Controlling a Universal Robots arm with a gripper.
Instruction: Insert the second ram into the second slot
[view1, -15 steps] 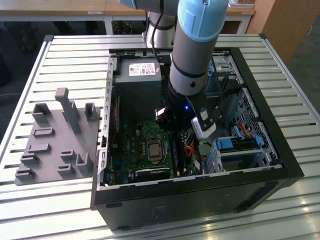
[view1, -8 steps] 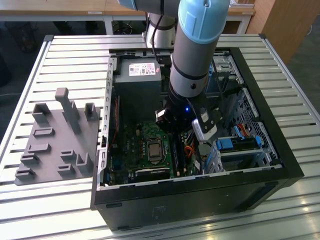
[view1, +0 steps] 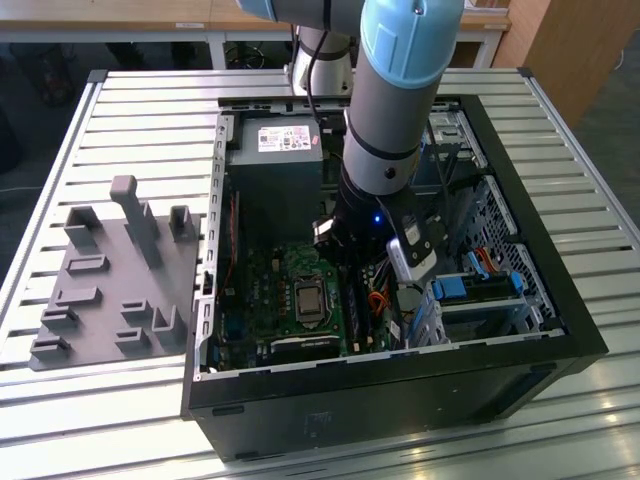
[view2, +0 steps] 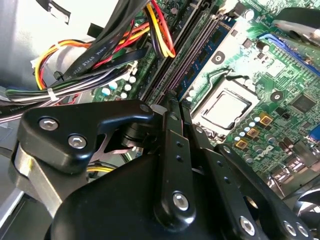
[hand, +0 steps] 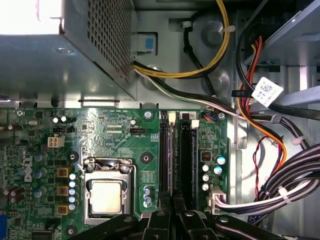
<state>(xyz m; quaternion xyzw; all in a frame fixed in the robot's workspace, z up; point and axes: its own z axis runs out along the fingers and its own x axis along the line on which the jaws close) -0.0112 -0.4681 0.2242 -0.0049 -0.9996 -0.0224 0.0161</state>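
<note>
The second ram (hand: 172, 160) shows as a thin blue edge standing along the memory slot nearer the processor socket (hand: 106, 192). In the second wrist view its blue face with dark chips (view2: 207, 47) rises beside a dark empty slot (view2: 182, 50). My gripper (hand: 173, 202) is shut on the stick's near part, and its black fingers (view2: 167, 130) almost meet at the tips. In the exterior view the arm reaches down into the open computer case (view1: 400, 375), with the gripper (view1: 355, 285) low over the green motherboard (view1: 265, 290). I cannot tell how deep the stick sits.
The grey power supply (hand: 65, 50) stands just beyond the slots. Bundles of coloured and black cables (hand: 280, 185) crowd the side away from the socket. Blue drive-bay clips (view1: 450, 290) sit at the exterior view's right. A grey fixture plate (view1: 110, 270) lies outside the case.
</note>
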